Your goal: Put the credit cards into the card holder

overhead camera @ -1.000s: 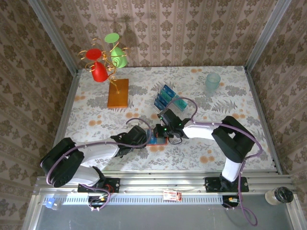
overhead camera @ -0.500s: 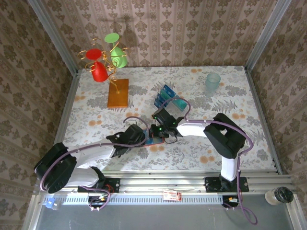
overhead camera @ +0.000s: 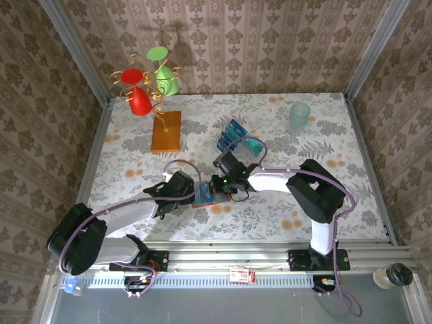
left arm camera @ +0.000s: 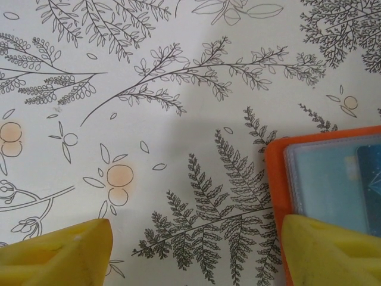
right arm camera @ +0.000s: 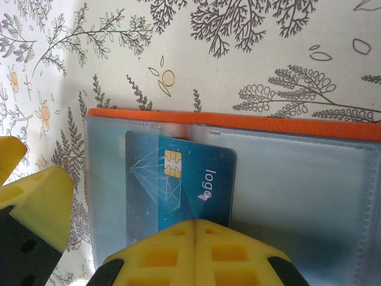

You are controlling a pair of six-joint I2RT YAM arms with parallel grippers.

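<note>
My right pincer [right arm camera: 196, 238] is fully closed. Its two yellow pads meet as one blunt tip on the near edge of a blue plastic credit card with a gold chip [right arm camera: 178, 179]. The card lies face-up and is not clamped between the pads, so I judge that the closed tip serves as a pusher to slide it, not as a grip. The card lies on the open orange-red folding card holder [right arm camera: 268, 123], over its clear plastic sleeve [right arm camera: 309, 196]. One part of the card face looks hazed, as if under the plastic, and the rest is bare. Insertion therefore appears partial, and the next move calls for a shallow, flat push. My left pincer [left arm camera: 196, 244] stands wide, with one yellow finger [left arm camera: 333, 250] just beside the orange edge of the card holder and the other [left arm camera: 59, 250] over bare cloth. It is moving and does not pin the card holder against sliding while the card is driven in. The card holder lies flat on the floral-covered bench [overhead camera: 317, 169], near the front, between both arms. The remaining blue and teal cards [overhead camera: 233, 137] stand together in a small rack farther back on the bench, well apart from the card holder and within reach of the right arm.
</note>
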